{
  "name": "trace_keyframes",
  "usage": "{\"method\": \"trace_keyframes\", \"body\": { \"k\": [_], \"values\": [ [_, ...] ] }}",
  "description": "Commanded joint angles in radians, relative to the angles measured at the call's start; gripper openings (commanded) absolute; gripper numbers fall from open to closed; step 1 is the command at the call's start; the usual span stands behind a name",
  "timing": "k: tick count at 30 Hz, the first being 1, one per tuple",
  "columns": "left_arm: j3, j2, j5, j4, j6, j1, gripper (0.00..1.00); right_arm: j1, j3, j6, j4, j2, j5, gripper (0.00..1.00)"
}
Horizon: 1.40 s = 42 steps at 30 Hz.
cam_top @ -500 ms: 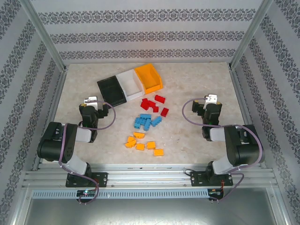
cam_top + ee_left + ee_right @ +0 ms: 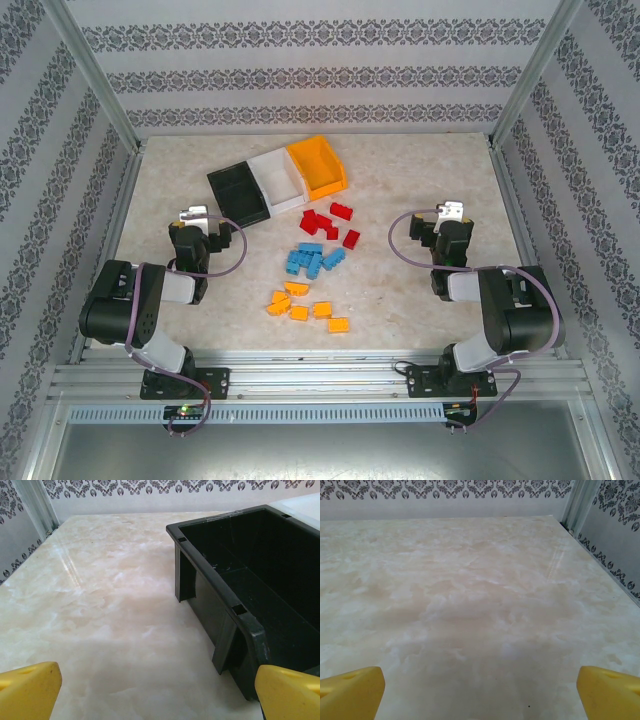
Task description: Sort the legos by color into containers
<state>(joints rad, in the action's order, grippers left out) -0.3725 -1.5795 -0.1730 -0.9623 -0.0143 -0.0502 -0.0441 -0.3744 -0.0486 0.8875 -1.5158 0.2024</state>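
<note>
Top view: beige marbled tabletop [image 2: 180, 170]. A black rectangular plastic bin [image 2: 240, 193] starts a touching row, with a white plastic bin [image 2: 278, 180] and an orange-yellow plastic bin [image 2: 318, 166] to its right. Small red plastic bricks [image 2: 325, 222] lie loose near the black bin's right side, blue bricks [image 2: 315, 259] farther from it, orange-yellow bricks [image 2: 305, 305] farthest. The left claw [image 2: 193, 213] is just beside the black bin's left end, and the right claw [image 2: 455, 210] is well apart to its right.

Left wrist: the left claw [image 2: 160, 700] is spread wide and holds nothing. Yellow fingertips [image 2: 27, 690] sit at the lower corners, with the black bin close ahead on the right.

Right wrist: the right claw [image 2: 480, 700] is spread wide with nothing between, over bare tabletop.
</note>
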Motion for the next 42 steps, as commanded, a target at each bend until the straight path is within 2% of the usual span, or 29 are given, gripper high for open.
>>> {"method": "trace_keyframes", "body": {
  "k": [1,18,27,28,30,32,33,34,37,40,42],
  "values": [
    [0.008,-0.010,0.004,-0.028,0.007,0.010,1.00,-0.005,0.006,-0.003,0.034,0.007,0.019,0.98],
    [0.008,-0.010,0.004,-0.028,0.007,0.010,1.00,-0.005,0.007,-0.003,0.035,0.009,0.017,0.98],
    [-0.001,0.013,-0.042,0.007,-0.014,0.010,1.00,0.003,0.007,-0.009,0.031,0.021,0.015,0.98],
    [-0.010,0.032,-0.028,0.059,-0.019,0.012,1.00,0.002,0.007,-0.015,0.002,0.043,0.020,0.98],
    [-0.003,0.034,-0.005,0.018,0.014,0.008,1.00,0.004,0.007,0.003,0.005,0.051,-0.013,0.98],
    [-0.034,0.115,-0.081,0.144,-0.014,0.004,1.00,-0.022,-0.007,0.022,-0.033,0.089,0.034,0.98],
    [-0.070,0.163,-0.116,0.259,-0.039,0.008,1.00,-0.025,-0.032,0.018,-0.114,0.131,0.049,0.98],
    [-0.110,0.200,-0.116,0.351,-0.046,0.014,1.00,-0.018,-0.068,0.006,-0.225,0.164,0.047,0.98],
    [-0.175,0.312,-0.069,0.456,-0.046,0.014,1.00,-0.008,-0.146,-0.040,-0.383,0.226,0.061,0.98],
    [-0.251,0.436,-0.124,0.655,-0.198,0.013,1.00,-0.002,-0.250,-0.188,-0.613,0.306,0.030,0.98],
    [-0.319,0.487,-0.070,0.823,-0.284,0.013,1.00,-0.001,-0.351,-0.239,-0.826,0.333,-0.026,0.98]
  ]
}}
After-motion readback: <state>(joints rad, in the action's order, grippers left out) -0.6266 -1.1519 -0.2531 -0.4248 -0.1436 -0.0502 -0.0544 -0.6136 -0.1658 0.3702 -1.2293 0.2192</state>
